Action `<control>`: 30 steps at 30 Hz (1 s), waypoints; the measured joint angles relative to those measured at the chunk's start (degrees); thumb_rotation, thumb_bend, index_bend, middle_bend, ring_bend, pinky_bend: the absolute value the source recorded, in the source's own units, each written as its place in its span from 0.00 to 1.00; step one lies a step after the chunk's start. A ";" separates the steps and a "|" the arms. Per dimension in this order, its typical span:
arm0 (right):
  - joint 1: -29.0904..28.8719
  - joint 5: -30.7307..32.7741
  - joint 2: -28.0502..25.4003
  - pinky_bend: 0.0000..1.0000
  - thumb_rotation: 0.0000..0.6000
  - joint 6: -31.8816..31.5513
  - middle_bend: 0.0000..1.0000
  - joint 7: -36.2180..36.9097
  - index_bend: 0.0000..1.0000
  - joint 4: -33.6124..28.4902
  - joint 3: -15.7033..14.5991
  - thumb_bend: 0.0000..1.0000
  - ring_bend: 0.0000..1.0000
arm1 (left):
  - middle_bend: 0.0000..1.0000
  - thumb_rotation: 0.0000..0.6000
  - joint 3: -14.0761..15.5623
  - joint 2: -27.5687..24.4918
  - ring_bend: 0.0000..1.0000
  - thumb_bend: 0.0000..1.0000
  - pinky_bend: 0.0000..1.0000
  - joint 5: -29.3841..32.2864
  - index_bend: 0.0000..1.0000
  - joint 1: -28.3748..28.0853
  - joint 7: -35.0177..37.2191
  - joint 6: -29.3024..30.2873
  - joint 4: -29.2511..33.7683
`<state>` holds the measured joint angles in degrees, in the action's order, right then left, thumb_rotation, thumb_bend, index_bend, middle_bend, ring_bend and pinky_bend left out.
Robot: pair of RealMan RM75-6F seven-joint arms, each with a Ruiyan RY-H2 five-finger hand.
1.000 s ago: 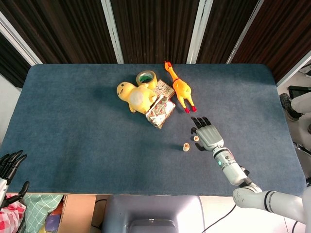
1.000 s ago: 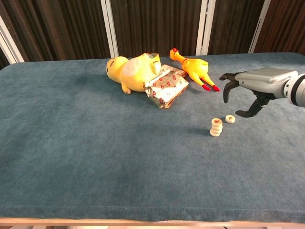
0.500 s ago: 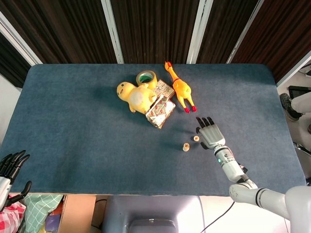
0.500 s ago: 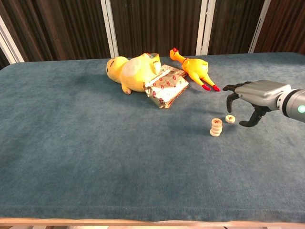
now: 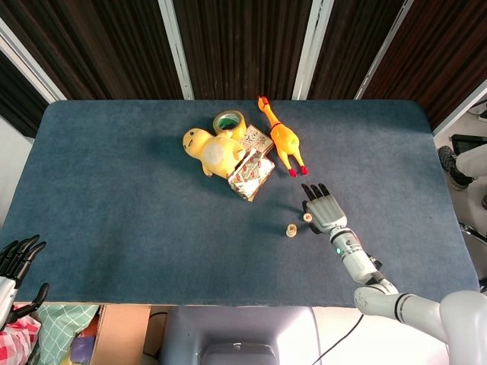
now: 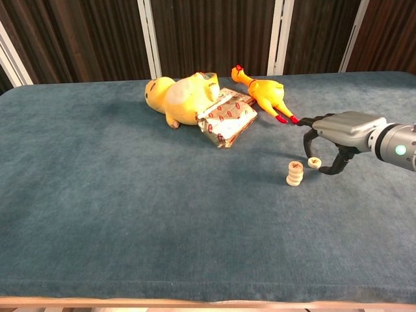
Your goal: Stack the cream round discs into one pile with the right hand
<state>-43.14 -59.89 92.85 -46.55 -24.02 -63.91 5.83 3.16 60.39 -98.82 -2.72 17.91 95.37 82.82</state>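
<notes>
A: On the right half of the table (image 6: 130,214), what is seen to have changed?

B: The right hand (image 6: 338,133) has been lowered and brought in over the single disc (image 6: 314,162). A second ago it was held higher and further toward the right edge, with the fingers spread above the cloth. Now the fingers (image 6: 308,138) are curled down around the disc.

A: Is the disc gripped?

B: That cannot be told. In the chest view the fingertips are seen on the far side of the disc and the thumb on its right, with the disc lying on the table between them. In the head view the right hand (image 5: 323,207) covers the spot just right of the single disc (image 5: 307,217).

A: And the pile?

B: The pile of discs (image 6: 294,173) has not been moved. It stands just left of the single disc and a little nearer the front edge, clear of the hand. From above, the pile (image 5: 291,230) is seen just beside the loose disc.

A: What else is on the table?

B: Toward the back edge, near the middle, a yellow plush duck (image 6: 174,97), a foil packet (image 6: 226,117), a rubber chicken (image 6: 263,93) and a roll of tape (image 5: 228,122) are grouped, unmoved.

A: The left hand?

B: The left hand (image 5: 17,262) is seen off the front left corner, fingers apart, holding nothing.
</notes>
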 measured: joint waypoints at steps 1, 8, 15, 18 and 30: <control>-0.02 0.08 0.11 0.00 1.00 0.07 0.04 -0.12 0.56 0.06 0.07 0.44 0.00 | 0.00 1.00 0.01 0.02 0.00 0.44 0.07 0.01 0.00 0.02 0.02 0.01 -0.03; -0.14 0.39 0.70 0.00 1.00 0.29 0.03 -0.48 0.61 0.25 0.62 0.45 0.00 | 0.00 1.00 -0.03 -0.02 0.00 0.44 0.07 0.07 0.00 0.00 0.16 0.00 -0.06; 0.09 0.19 0.97 0.00 1.00 -0.56 0.06 -0.87 0.68 0.02 0.89 0.47 0.00 | 0.00 1.00 0.01 -0.05 0.00 0.44 0.07 -0.04 0.00 0.07 0.31 0.18 -0.15; 0.30 -0.42 0.43 0.00 1.00 -1.29 0.06 -0.22 0.68 -1.20 1.18 0.47 0.00 | 0.00 1.00 0.02 -0.04 0.00 0.44 0.07 -0.04 0.00 0.08 0.29 0.20 -0.14; 1.53 -4.57 -5.66 0.00 1.00 -6.25 0.06 2.33 0.67 -13.27 2.68 0.47 0.00 | 0.00 1.00 -0.05 0.00 0.00 0.44 0.07 -0.03 0.00 0.18 0.13 0.46 -0.16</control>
<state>-41.61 -64.46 87.19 -52.80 -21.68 -77.18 8.50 3.11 60.39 -98.86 -2.55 18.04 95.83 82.66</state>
